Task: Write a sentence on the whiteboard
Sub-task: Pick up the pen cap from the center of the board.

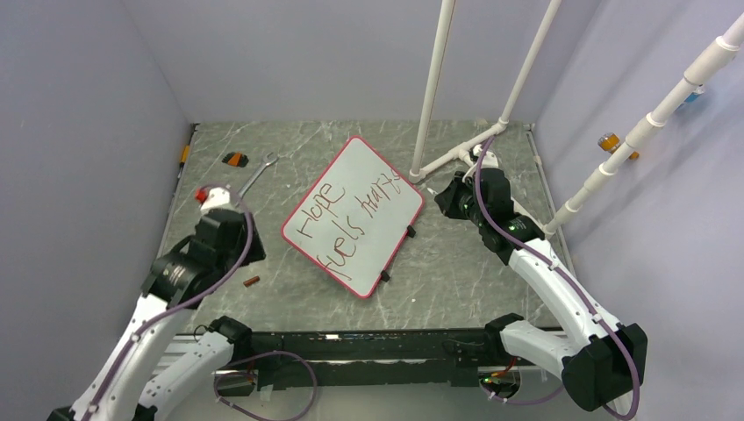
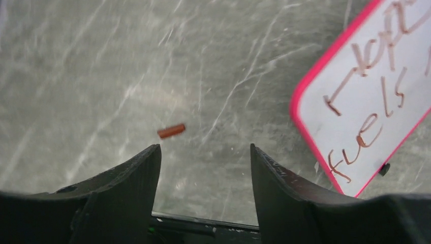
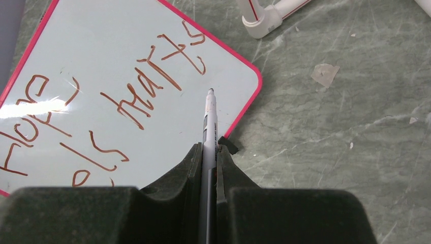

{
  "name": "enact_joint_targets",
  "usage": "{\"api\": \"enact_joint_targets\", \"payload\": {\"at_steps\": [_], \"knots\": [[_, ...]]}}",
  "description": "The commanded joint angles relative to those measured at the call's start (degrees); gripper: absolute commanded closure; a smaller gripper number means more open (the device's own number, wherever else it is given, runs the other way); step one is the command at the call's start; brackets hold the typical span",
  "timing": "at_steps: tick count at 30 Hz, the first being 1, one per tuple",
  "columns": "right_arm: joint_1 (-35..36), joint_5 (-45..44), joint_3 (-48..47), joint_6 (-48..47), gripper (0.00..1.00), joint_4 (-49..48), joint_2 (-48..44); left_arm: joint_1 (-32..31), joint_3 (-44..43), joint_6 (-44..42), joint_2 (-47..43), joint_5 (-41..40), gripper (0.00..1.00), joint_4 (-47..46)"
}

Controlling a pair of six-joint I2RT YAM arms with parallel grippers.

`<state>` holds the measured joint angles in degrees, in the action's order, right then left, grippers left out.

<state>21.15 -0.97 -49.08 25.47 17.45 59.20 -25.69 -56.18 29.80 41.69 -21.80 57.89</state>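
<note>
Jaws on the left arm stand apart with nothing between them, hanging over bare desk point(image 1: 456, 263), a grey marbled slab closed in by plain lavender walls. A small red-brown cap point(image 2: 171, 131) lies on the stone just ahead of them. Jaws on the right arm are clamped tight on a marker point(image 3: 209, 122), its tip poking out over the board.

White pipes point(image 1: 436, 88) rise from the far right of the desk, a wrench point(image 1: 257, 178) lies at far left, and a scrap of tape point(image 3: 325, 74) sits near the pipe foot.

Flat in the middle lies the whiteboard point(image 1: 355, 215), between the two arms. The left jaws are off its near-left corner, apart from it. The right jaws sit at its far-right corner, the marker tip just past the last word; whether it touches the surface I cannot tell.

Its long axis runs from near-left to far-right, with the two black feet on the right-hand long edge. The sentence point(image 1: 320, 210) follows that slant in two lines, "Hope" above "fuels" and a third word
</note>
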Motion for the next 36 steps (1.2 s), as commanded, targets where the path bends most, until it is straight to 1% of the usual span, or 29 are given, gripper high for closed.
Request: {"api": "enact_joint_targets", "payload": {"at_steps": [1,3,4,5,6,7,9,13,15,18,21,22,24,25,26,27,29,31,33,34,36], "knots": [[0.1,0.4,-0.1,-1.0,1.0,-2.3,-1.3,0.5,5.5,24.0,-6.0,-7.2,0.26,8.7],[0.1,0.4,0.0,-1.0,1.0,-2.2,-1.6,0.7,8.0,29.0,-8.7,-8.0,0.08,9.2],[0.1,0.4,0.0,-1.0,1.0,-2.1,-1.7,0.7,9.2,30.1,-9.8,-7.9,0.02,8.2],[0.1,0.3,0.0,-1.1,1.0,-2.0,-1.8,0.7,10.3,30.7,-10.7,-7.6,0.01,7.0],[0.1,0.1,0.0,-1.1,1.0,-1.9,-1.9,0.8,11.2,32.4,-11.5,-7.7,0.01,6.6],[0.1,0.0,0.1,-1.2,1.0,-1.8,-1.9,0.8,12.0,35.9,-11.9,-8.9,0.0,7.8],[0.1,-0.1,0.2,-1.2,1.0,-1.8,-2.1,0.9,13.0,45.0,-13.0,-10.5,0.01,10.8],[0.1,-0.2,0.5,-1.1,1.0,-2.1,-1.9,1.0,13.8,54.7,-15.0,-12.3,0.01,11.7],[0.1,-0.2,0.6,-1.1,1.0,-2.2,-1.8,1.2,13.8,57.8,-14.9,-12.5,0.01,11.8],[0.1,-0.4,0.7,-1.2,1.0,-2.3,-1.8,2.5,13.1,57.3,-11.8,-10.7,0.01,9.7],[0.1,-0.6,0.8,-1.3,1.0,-2.3,-2.0,7.3,11.6,53.6,-5.5,-5.7,0.01,7.3],[0.1,-0.7,0.9,-1.4,1.0,-2.2,-2.1,9.9,11.8,51.4,-3.7,-3.0,0.01,5.5],[0.1,-0.6,1.0,-1.4,1.0,-2.3,-2.2,16.4,13.9,48.2,-1.2,5.9,0.01,0.7],[0.1,-0.6,1.0,-1.4,1.0,-2.2,-2.2,18.6,15.8,47.7,-0.5,9.9,0.01,-1.8],[0.1,-0.7,1.0,-1.4,1.0,-2.2,-2.2,19.9,17.5,47.9,0.0,13.2,0.01,-3.6],[0.1,-0.8,1.1,-1.4,1.0,-2.3,-2.4,20.3,18.8,48.6,0.3,14.7,0.0,-5.0],[0.1,-1.0,1.2,-1.4,1.0,-2.4,-2.4,20.5,20.1,50.9,0.1,14.4,0.01,-5.4],[0.2,-0.8,1.3,-1.4,1.0,-2.4,-2.4,20.6,19.9,53.7,-0.7,11.8,0.02,-4.0],[0.2,-0.8,1.4,-1.3,1.0,-2.4,-2.4,21.4,19.4,57.4,-1.2,9.6,0.07,-0.5],[0.2,-0.9,1.5,-1.4,1.0,-2.4,-2.4,22.0,19.4,58.5,-1.2,9.4,0.09,0.1],[0.3,-1.0,1.6,-1.4,1.0,-2.5,-2.5,23.4,20.0,59.6,-0.9,10.1,0.09,0.1]]}}
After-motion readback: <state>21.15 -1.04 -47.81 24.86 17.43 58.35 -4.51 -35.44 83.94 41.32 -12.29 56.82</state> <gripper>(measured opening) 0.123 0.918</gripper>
